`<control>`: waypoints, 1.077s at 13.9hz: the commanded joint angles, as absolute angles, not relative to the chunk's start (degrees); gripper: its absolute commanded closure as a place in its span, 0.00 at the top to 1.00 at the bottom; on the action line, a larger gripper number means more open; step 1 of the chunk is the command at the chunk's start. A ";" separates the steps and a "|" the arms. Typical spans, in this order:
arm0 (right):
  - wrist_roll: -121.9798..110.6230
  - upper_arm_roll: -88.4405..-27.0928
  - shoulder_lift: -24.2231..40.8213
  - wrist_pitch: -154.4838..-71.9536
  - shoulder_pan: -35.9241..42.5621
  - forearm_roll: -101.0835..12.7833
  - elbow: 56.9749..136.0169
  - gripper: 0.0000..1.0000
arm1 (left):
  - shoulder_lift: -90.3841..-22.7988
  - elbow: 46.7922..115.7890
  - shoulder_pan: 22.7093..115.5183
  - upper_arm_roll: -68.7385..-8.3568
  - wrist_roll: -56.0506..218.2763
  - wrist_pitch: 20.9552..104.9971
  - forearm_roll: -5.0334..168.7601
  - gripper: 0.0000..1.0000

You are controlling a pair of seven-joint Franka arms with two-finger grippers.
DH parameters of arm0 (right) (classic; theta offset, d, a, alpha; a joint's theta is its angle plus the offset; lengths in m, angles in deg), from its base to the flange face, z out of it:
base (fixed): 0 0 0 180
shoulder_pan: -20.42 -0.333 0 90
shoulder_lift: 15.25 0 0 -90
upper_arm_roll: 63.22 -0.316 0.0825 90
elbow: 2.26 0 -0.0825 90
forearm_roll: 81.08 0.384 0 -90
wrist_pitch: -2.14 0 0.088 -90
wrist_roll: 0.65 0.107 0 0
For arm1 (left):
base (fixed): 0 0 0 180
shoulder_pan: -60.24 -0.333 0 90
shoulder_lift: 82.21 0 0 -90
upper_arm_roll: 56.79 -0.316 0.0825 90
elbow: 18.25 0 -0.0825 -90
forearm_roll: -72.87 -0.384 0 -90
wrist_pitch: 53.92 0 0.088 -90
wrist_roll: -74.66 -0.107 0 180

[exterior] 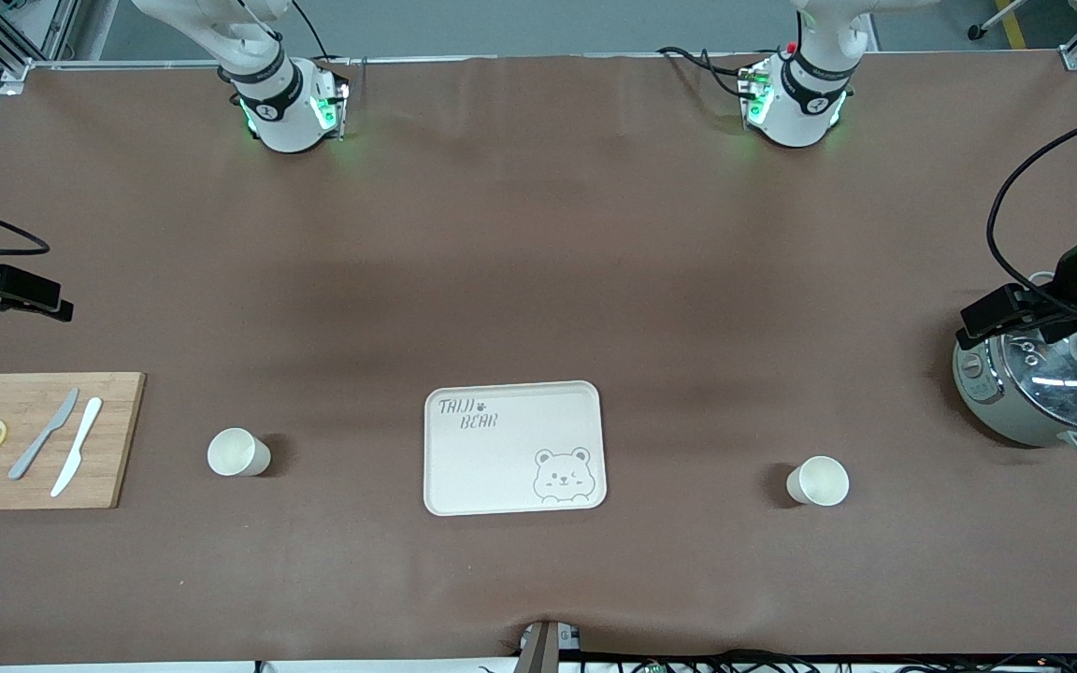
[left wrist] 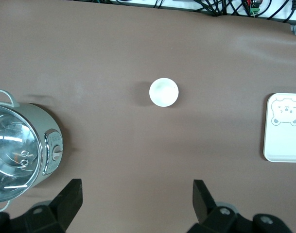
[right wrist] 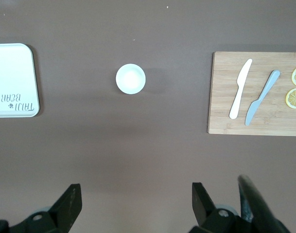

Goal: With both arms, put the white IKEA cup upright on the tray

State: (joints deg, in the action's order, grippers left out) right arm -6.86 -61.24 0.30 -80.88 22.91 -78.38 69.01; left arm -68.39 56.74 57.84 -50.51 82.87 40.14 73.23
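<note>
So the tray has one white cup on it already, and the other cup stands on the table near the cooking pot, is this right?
Not quite. The tray has nothing on it; the front view shows both cups on the table, one on each side of it. One cup stands between the tray and the cutting board. The other cup does stand near the cooking pot.

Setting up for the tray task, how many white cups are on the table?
2. One cup stands between the tray and the cutting board; the other cup stands toward the left arm's end, near the pot.
</note>
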 commanded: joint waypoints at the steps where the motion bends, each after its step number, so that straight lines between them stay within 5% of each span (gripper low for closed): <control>1: -5.92 -61.46 -0.75 -81.01 22.61 -79.33 69.90 1.00 | -69.03 56.46 57.51 -50.19 83.10 39.07 73.40 1.00; 15: -5.92 -61.55 -0.75 -81.62 22.61 -79.33 70.07 1.00 | -69.64 56.64 57.16 -50.19 82.05 39.07 73.31 1.00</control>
State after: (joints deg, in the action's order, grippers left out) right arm -6.86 -61.37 0.30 -81.15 22.91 -78.45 69.01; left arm -68.59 56.69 57.70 -50.52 82.85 40.14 73.23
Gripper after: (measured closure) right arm 0.000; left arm 0.000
